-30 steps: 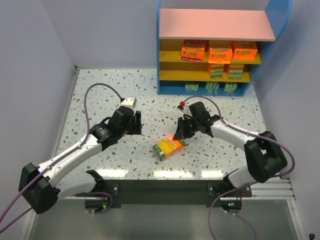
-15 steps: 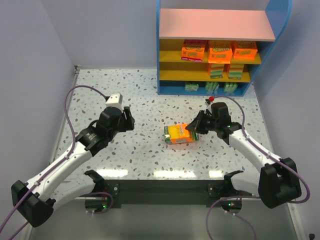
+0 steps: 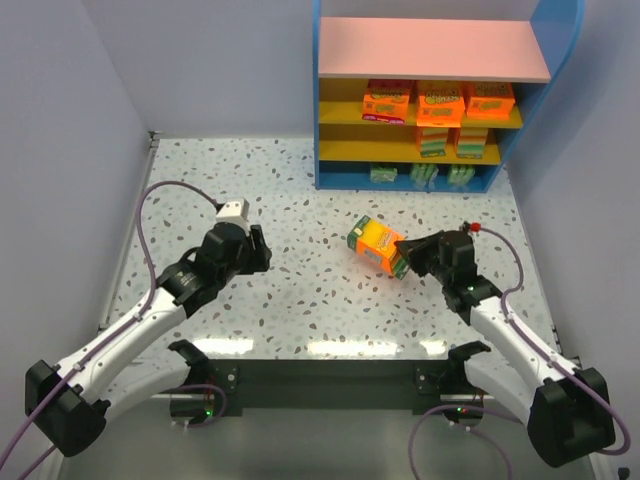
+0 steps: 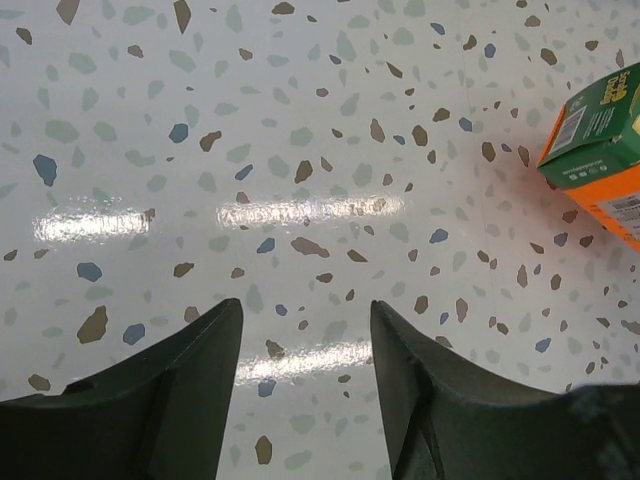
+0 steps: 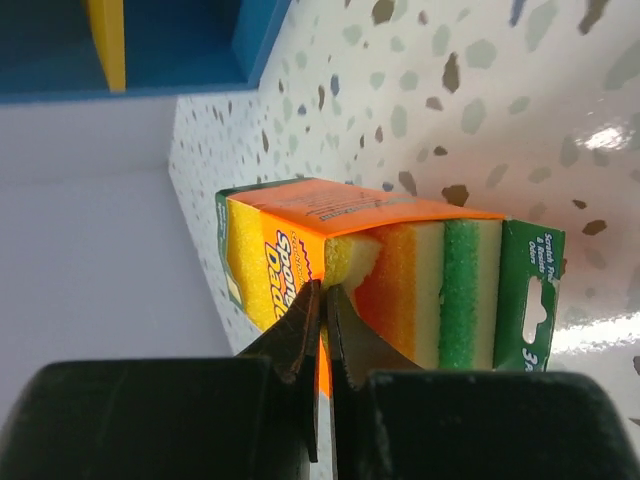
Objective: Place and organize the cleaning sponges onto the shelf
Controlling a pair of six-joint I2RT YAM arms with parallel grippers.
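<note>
We see our right gripper [image 3: 404, 250] pinched tight on the edge of an orange sponge pack [image 3: 375, 243] near the middle of the tabletop [image 3: 300, 180], at six o'clock from the shelf [image 3: 432, 48]. Our left gripper [image 4: 305, 318] hovers at nine o'clock of the pack, jaws spread, holding nothing.

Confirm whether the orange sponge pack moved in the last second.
Yes. The orange rectangular cardboard sponge pack, pinched in the right pincer, has travelled up and right in the top view, closer to the blue-framed shelf.
</note>
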